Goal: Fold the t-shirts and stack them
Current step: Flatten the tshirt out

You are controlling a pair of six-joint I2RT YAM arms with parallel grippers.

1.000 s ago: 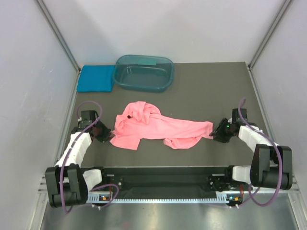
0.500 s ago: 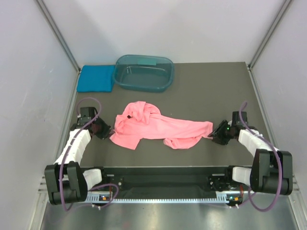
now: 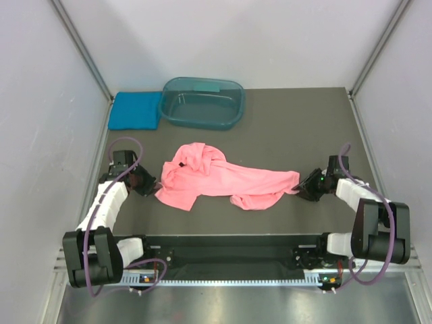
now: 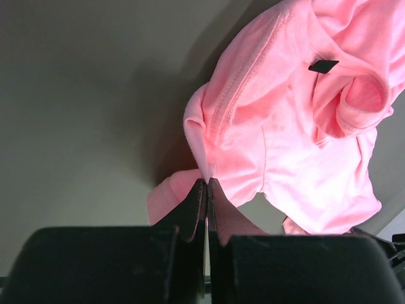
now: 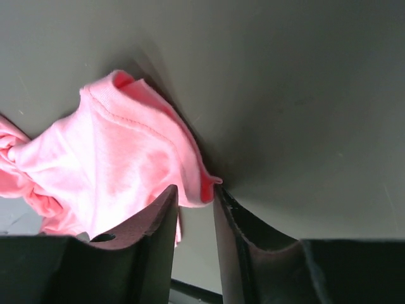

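The salmon-pink t-shirt (image 3: 223,179) lies crumpled across the middle of the table, stretched left to right. My left gripper (image 3: 150,187) is at its left end, shut on a thin pinch of the pink hem (image 4: 207,181). At the shirt's right tip is my right gripper (image 3: 302,190); its jaws stand apart with a pink corner (image 5: 202,183) loose between them, touching the right finger. In the right wrist view the right gripper (image 5: 195,191) is low over the table. The teal-blue t-shirt (image 3: 135,110) lies folded flat at the back left.
A dark teal see-through tub (image 3: 233,116) stands at the back, right beside the folded teal-blue shirt. Grey walls with metal posts close in the left, right and far sides. The arms' base rail (image 3: 229,250) runs along the near edge.
The left gripper has stayed almost in place with the hem still held. The right arm has shifted a little at the shirt's right tip. The shirt's shape is nearly unchanged.
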